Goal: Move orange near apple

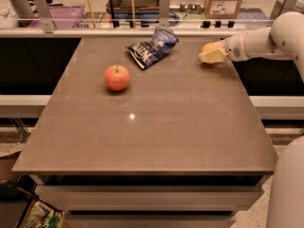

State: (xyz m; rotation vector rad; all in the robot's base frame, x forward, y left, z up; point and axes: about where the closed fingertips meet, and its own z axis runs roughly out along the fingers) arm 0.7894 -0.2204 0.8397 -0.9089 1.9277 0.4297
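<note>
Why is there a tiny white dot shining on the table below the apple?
In the camera view, that dot is glare, probably a light reflecting off the smooth table. The apple throws only a soft shadow under itself. The gripper is by the table's far right edge, at the orange.

Fruit: 2 pcs, i.e. 1 apple (117, 77) toward the left edge & 1 orange (208, 47) at the right edge nr the far corner. Bags: 1 blue chip bag (152, 48) by the far edge. Tables: 1 table (156, 137). Grippers: 1 gripper (205, 56), right at the orange
</note>
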